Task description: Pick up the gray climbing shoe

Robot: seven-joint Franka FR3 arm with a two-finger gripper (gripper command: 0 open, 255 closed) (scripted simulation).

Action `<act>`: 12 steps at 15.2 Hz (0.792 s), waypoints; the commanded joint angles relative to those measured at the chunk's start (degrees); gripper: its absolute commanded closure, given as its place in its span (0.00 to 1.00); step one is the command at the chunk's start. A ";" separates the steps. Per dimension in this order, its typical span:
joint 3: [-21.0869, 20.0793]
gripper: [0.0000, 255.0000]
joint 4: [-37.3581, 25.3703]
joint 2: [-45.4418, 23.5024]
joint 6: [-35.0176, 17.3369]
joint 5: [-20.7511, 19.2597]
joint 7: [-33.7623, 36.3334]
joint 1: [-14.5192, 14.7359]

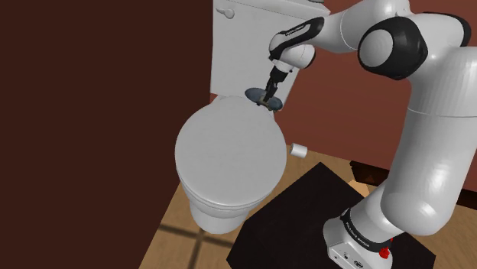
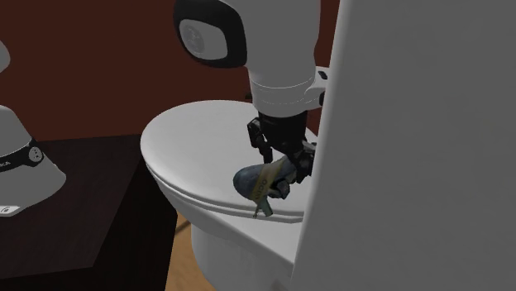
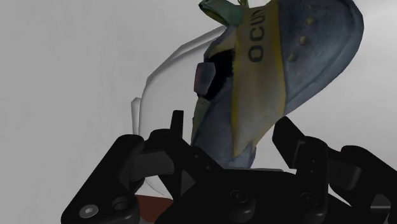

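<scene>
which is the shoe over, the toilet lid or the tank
The lid: the shoe, clasped in the pincer, is above its rear part, in front of the upright tank.

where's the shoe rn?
Shoulder view, upper middle: the shoe is clasped by the tool at the rear of the toilet lid, just in front of the tank.

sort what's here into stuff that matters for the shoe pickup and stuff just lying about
For the job: blue-grey climbing shoe; end effector, shut on the shoe.
Just lying about: closed toilet; tank behind it; white paper roll beside the toilet.
</scene>
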State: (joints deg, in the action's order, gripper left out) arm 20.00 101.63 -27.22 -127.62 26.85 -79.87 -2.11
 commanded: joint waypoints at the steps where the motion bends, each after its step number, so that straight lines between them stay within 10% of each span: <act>1: 0.32 1.00 -0.17 1.06 1.07 -0.63 0.60 0.25; 12: 1.40 1.00 -2.46 4.43 6.23 -3.04 2.99 0.80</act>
